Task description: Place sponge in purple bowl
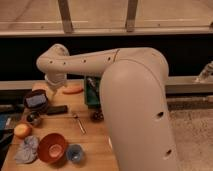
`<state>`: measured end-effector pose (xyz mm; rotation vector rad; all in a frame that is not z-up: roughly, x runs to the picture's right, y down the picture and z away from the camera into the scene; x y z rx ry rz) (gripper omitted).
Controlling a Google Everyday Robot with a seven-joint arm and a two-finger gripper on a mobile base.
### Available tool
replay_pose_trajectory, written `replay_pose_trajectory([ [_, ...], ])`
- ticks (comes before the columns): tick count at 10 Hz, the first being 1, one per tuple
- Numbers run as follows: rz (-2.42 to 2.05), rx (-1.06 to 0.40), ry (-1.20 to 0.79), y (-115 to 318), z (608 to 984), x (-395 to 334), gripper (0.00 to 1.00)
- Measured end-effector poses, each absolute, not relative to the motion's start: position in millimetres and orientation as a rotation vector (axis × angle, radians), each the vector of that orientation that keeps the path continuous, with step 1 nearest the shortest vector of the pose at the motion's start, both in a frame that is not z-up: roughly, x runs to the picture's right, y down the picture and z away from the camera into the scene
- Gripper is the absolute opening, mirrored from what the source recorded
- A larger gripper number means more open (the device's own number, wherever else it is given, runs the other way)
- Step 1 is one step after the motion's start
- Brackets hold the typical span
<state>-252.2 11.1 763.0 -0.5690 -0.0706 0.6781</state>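
Observation:
The purple bowl (28, 105) stands at the table's back left, round, shallow and dark. A flat bluish-grey piece (36, 100) lies in it; I cannot tell if it is the sponge. No other sponge shows. My white arm reaches from the right across the table. Its gripper end (54, 84) hangs just behind and to the right of the purple bowl, above the table's back edge. I cannot make out anything held in it.
Also on the wooden table (92, 150): an orange-red bowl (52, 147), a small blue cup (75, 153), a grey cloth (26, 149), an orange fruit (22, 131), a metal cup (33, 119), a black bar (57, 109), a utensil (79, 123), an orange carrot-like thing (73, 90) and a green tray (91, 96). My arm hides the table's right side.

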Motion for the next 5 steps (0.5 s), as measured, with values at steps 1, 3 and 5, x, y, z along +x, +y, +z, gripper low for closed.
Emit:
replay_pose_trajectory([
  [1,0.682,-0.565,-0.067,9.3,764.4,-248.1,0.62],
  [3,0.679,-0.571,-0.071,11.6,762.7,-252.3,0.62],
  [5,0.680,-0.565,-0.064,9.9,763.2,-247.3,0.62],
])
